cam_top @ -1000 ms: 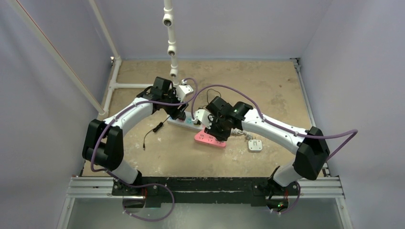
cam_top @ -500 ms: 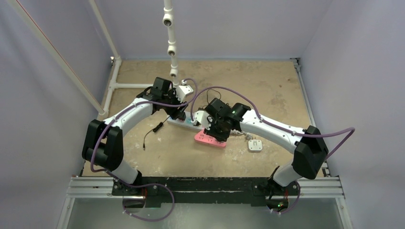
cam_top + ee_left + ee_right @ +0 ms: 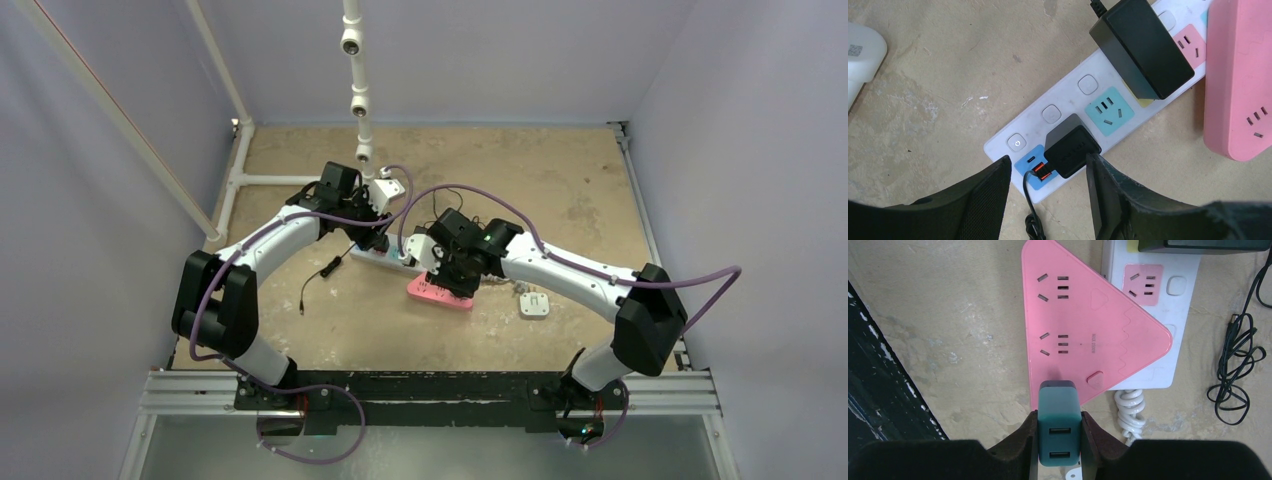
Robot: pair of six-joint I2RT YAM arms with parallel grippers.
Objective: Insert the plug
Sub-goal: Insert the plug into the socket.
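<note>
Two USB ports (image 3: 1059, 431) mark the teal plug (image 3: 1059, 410).

Left end effector (image 3: 1048, 161) hangs spread over the white power strip (image 3: 1063, 102), fingers either side of a small black plug (image 3: 1070, 150). Big black adapter (image 3: 1140, 45) farther along, pink strip (image 3: 1238, 80) at right.

- The right end effector (image 3: 1059, 416), gripping the teal charger (image 3: 1059, 437), has stayed nearly still over the pink power strip (image 3: 438, 292).
- Its elbow has barely moved.

Upright teal two-port plug (image 3: 1059, 427) over near edge of pink triangular power strip (image 3: 1083, 335).
</note>
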